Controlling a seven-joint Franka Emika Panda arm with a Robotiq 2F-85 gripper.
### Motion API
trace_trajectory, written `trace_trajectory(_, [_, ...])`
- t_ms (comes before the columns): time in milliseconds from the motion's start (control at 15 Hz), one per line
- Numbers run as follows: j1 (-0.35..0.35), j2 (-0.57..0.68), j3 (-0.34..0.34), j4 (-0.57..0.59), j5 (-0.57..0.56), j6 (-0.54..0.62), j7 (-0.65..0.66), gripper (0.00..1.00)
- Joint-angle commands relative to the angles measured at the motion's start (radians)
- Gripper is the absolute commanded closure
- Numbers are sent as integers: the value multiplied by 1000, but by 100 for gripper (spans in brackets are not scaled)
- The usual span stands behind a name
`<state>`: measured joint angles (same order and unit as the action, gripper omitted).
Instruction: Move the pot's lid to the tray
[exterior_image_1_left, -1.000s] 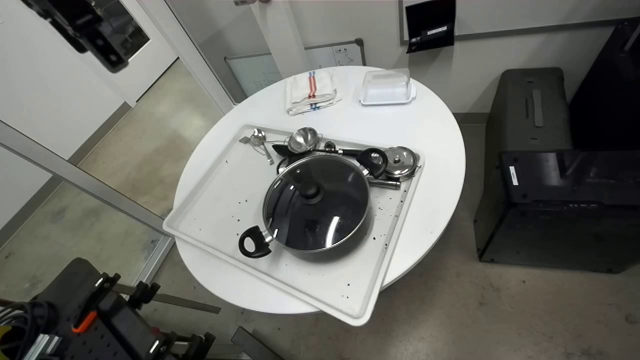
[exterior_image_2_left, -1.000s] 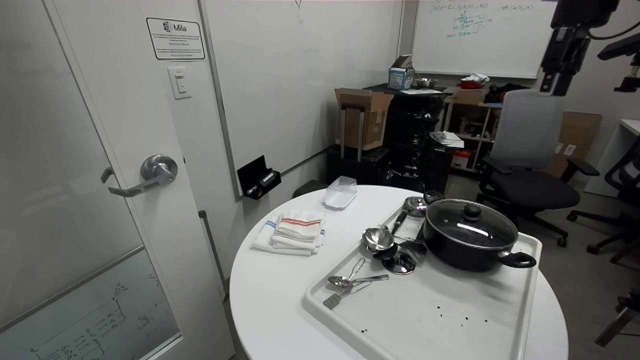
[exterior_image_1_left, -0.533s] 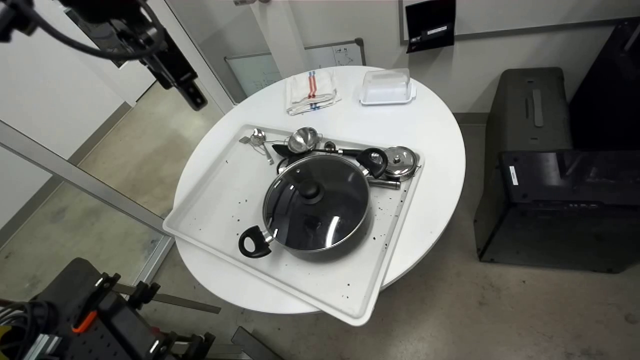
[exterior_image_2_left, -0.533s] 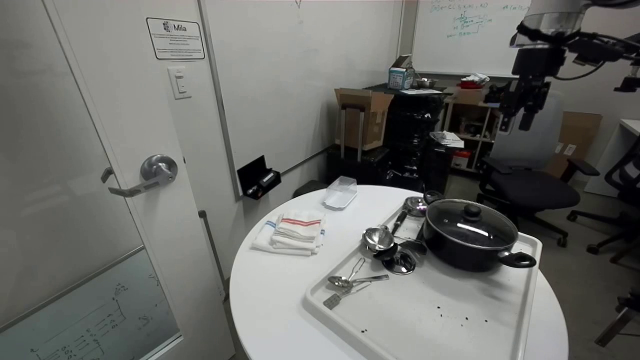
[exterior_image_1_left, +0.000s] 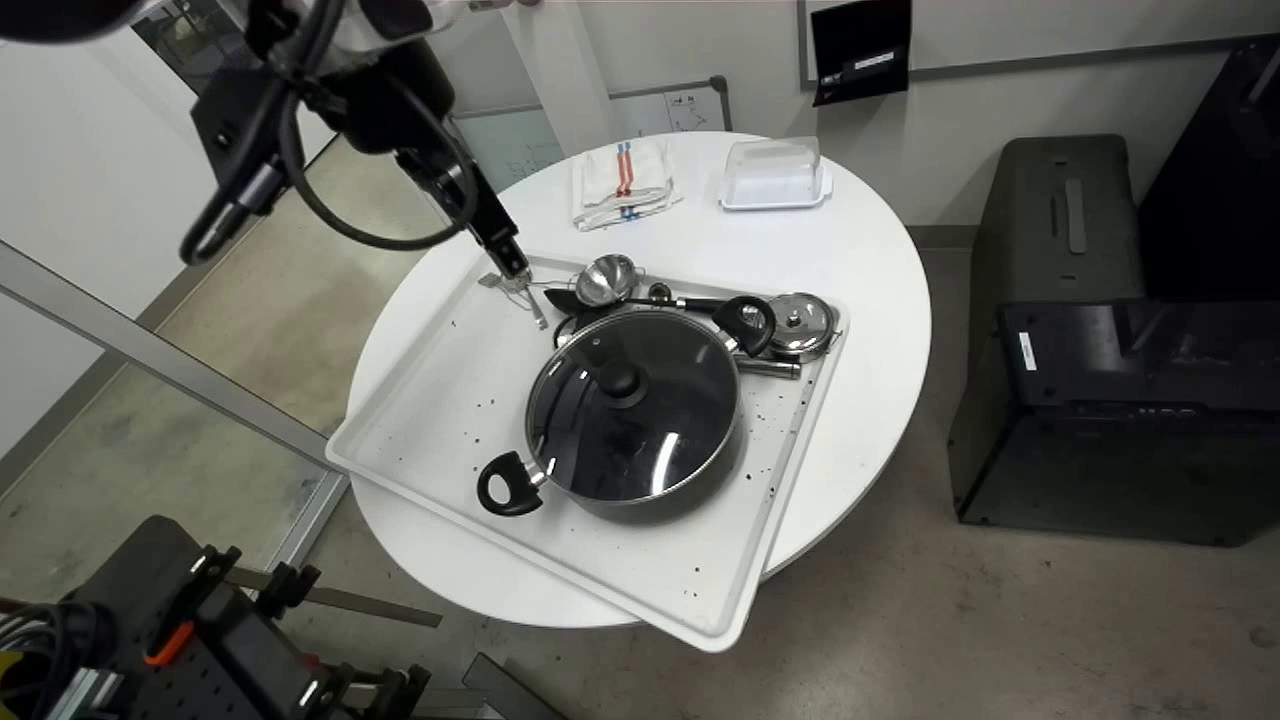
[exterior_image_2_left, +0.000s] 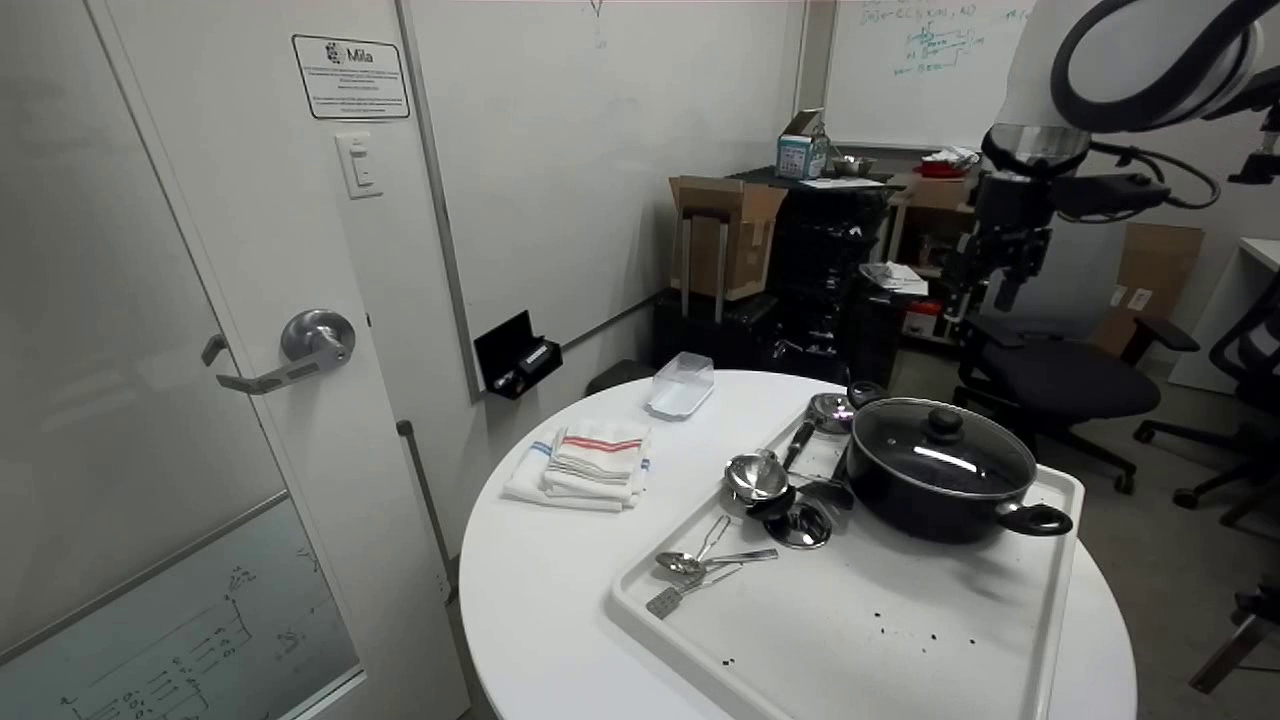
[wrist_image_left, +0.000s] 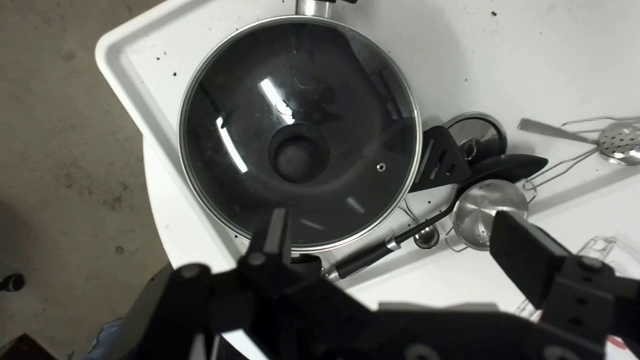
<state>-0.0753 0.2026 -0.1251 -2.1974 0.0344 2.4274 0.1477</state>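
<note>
The lid, clear glass with a metal rim and dark knob, lies on the black pot in both exterior views (exterior_image_1_left: 655, 425) (exterior_image_2_left: 900, 455) and in the wrist view (wrist_image_left: 345, 145). The pot (exterior_image_2_left: 925, 515) stands on the large white tray (exterior_image_1_left: 430, 400), and its handle (exterior_image_1_left: 510, 487) sticks out towards the tray's front edge. The tray also shows in an exterior view (exterior_image_2_left: 830, 640). My gripper (wrist_image_left: 390, 220) is open and empty, its fingers wide apart. In both exterior views (exterior_image_1_left: 515, 268) (exterior_image_2_left: 980, 298) it hangs above the table, apart from the lid. The pot's inside is covered.
A small steel pot (exterior_image_1_left: 605, 280), a small lidded pot (exterior_image_1_left: 800, 325), a black-handled utensil (wrist_image_left: 367, 255) and small silver utensils (exterior_image_2_left: 690, 565) crowd the tray beside the pot. A folded towel (exterior_image_1_left: 625, 185) and a clear-covered white dish (exterior_image_1_left: 772, 180) lie on the round white table (exterior_image_1_left: 870, 290).
The arm has come further in over the table and lower, from the upper left in an exterior view. The pot, lid and tray have not moved.
</note>
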Motion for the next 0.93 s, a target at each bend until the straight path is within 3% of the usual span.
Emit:
trace_trajectory(0, [-4,93,-15,55,-28,45,63,0])
trace_trajectory(867, [-5,324,-71,115,-51,179,62,0])
